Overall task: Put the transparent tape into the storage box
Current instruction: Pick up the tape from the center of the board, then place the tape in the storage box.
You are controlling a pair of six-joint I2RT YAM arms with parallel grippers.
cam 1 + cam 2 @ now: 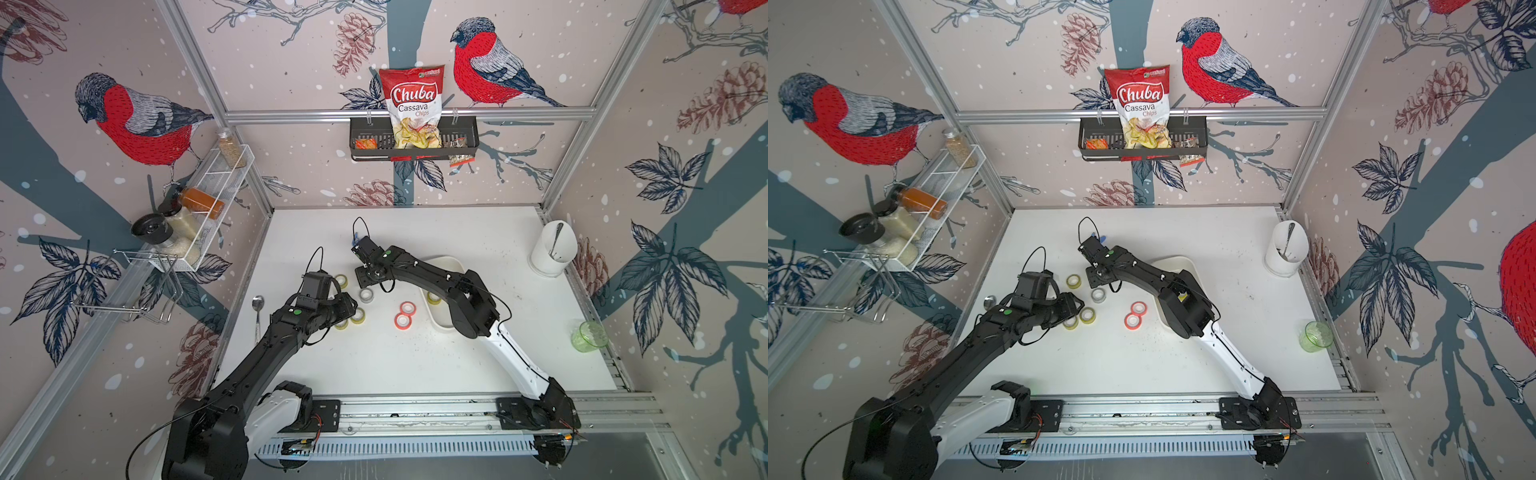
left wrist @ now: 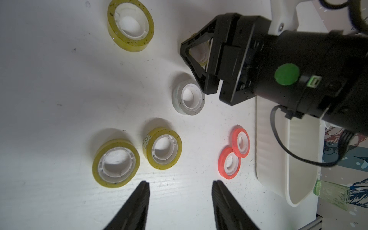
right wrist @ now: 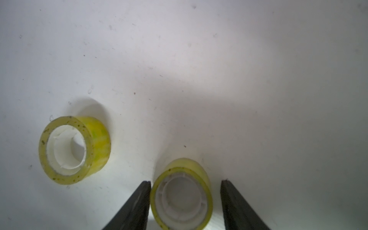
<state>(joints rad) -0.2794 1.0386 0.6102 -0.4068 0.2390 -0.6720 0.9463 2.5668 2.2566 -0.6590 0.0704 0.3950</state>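
A scuffed white tabletop [image 1: 415,365] lies inside a cell walled with bird-and-pinecone wallpaper. Nearest the arms' bases, the left gripper [image 2: 180,182] hangs with its fingers spread and nothing between them. It is just short of a broad yellow-tinted transparent tape roll [image 2: 111,183] and a smaller yellow-tinted neighbour roll [image 2: 163,166], both flat on the table. Both are well apart from the shallow white plastic storage box [image 1: 449,262], on the left arm's side of it. Near the box's long wall, two thin orange tape rolls [image 1: 405,314] touch each other. Further out, a grey-white tape roll [image 1: 366,295] sits just beside the right gripper [image 3: 186,181]. Its fingers are parted around a yellowish clear tape roll [image 3: 186,165]: one finger is at the rim, the other stands clear, so the roll is not clamped. Another yellowish roll [image 3: 97,143] lies beside it. The box, partly under the right arm, holds yellow rolls [image 1: 433,297]. Beyond the box stands a tall white cylindrical cup [image 1: 552,249]. On the far wall a black perforated basket [image 1: 365,141] holds a red chips bag [image 1: 411,104].
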